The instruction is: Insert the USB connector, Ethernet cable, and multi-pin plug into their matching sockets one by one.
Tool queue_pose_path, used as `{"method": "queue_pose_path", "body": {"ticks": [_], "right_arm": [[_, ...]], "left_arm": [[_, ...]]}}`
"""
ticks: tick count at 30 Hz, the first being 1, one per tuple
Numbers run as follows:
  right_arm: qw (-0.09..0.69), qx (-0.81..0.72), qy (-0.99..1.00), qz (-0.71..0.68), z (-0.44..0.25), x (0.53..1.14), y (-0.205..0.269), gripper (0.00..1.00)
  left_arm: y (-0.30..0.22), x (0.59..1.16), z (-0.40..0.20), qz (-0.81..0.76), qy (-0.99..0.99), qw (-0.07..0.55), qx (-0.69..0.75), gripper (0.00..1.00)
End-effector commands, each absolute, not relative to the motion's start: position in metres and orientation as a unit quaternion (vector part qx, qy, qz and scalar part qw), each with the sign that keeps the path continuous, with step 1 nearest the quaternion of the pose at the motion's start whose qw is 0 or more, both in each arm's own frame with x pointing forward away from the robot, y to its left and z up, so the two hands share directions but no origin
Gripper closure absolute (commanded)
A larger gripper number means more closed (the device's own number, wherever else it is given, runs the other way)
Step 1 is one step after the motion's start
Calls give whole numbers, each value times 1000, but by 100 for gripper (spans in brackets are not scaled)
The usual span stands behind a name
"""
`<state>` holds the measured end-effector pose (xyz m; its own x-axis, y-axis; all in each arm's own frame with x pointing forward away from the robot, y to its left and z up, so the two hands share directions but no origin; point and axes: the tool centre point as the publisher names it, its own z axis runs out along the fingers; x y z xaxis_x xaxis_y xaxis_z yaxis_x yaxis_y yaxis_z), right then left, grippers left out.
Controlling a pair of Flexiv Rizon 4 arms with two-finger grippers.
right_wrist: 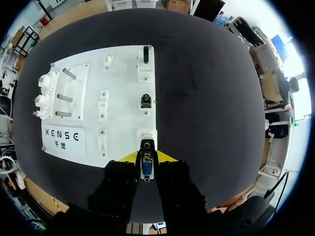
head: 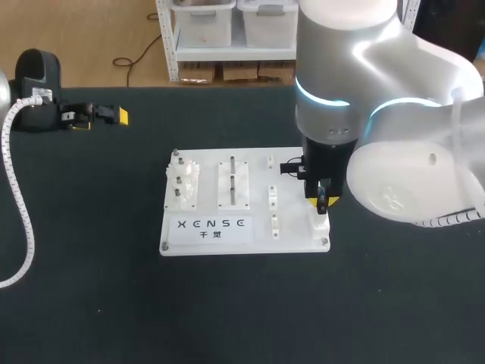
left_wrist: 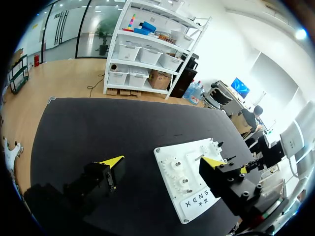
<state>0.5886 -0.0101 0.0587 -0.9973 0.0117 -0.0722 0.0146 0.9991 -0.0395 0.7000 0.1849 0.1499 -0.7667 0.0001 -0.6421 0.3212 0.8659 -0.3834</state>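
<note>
The white socket board point(head: 189, 241) lies mid-table. My right gripper point(head: 321, 199) stands over the board's front right corner, shut on the multi-pin plug point(head: 322, 205). In the right wrist view the plug's blue face point(right_wrist: 146, 169) sits between the yellow-tipped fingers of the right gripper point(right_wrist: 146, 158), just short of a white socket block point(right_wrist: 146, 135). Further along that edge, two black connectors point(right_wrist: 145, 101) point(right_wrist: 146, 54) sit in their holders. My left gripper point(head: 106, 115) rests far off at the table's back left. In its wrist view the left gripper point(left_wrist: 162, 161) is open with nothing between its fingers.
On the board's left part stand white gears point(head: 184, 182) and a plate with upright pegs point(head: 233, 180). Small white clips point(head: 272, 199) sit in the middle. Black table point(head: 91, 303) surrounds the board on all sides. A white corrugated hose point(head: 19, 205) trails along the left edge.
</note>
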Motion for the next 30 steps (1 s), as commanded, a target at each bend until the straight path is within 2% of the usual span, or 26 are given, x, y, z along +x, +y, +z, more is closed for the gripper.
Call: {"method": "queue_pose_path", "body": {"ticks": [1,13,23,24,25,27,30], "right_arm": [[32,9,999,-18,49,589,-11,100],[-16,14,1000,-19,35,597,-8,100],[-13,11,1000,-25,38,596,-2,100],[-11,11,1000,-26,40,596,-2,78],[-6,11,1000,-28,43,597,-3,61],[2,13,999,-30,49,597,-4,0],[11,14,999,-34,59,596,-7,0]], "left_arm": [[185,700,150,-243,908,330,88,0],[185,700,150,-243,908,330,88,0],[185,700,150,-243,908,330,88,0],[185,700,150,-243,908,330,88,0],[185,700,150,-243,908,330,88,0],[185,700,150,-243,908,330,88,0],[185,700,150,-243,908,330,88,0]]}}
